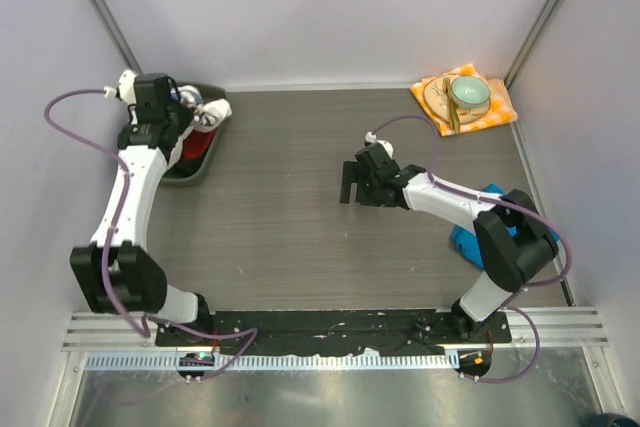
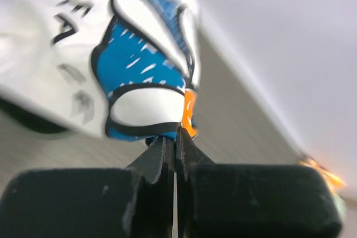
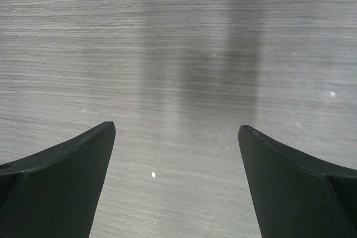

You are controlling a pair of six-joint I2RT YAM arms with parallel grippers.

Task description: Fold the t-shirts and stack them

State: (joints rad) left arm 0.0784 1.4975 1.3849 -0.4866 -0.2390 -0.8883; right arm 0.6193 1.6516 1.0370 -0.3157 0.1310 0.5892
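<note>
The white t-shirt with the blue-petalled, orange-centred daisy print [image 2: 139, 54] hangs bunched in front of my left gripper [image 2: 176, 137], whose jaws are shut on its lower edge. In the top view that gripper [image 1: 197, 110] holds the white shirt [image 1: 208, 113] over a dark green basket [image 1: 200, 169] at the back left. The plain bright blue t-shirt [image 1: 463, 240] lies folded at the right edge, partly hidden under my right arm. My right gripper [image 1: 347, 185] is open and empty above the bare table middle; its fingertips [image 3: 106, 132] frame only grey tabletop.
An orange-and-white checked napkin [image 1: 500, 105] with a plate and a teal cup [image 1: 469, 93] sits at the back right corner. Something red [image 1: 194, 148] lies inside the basket. Walls close the table on the left, back and right.
</note>
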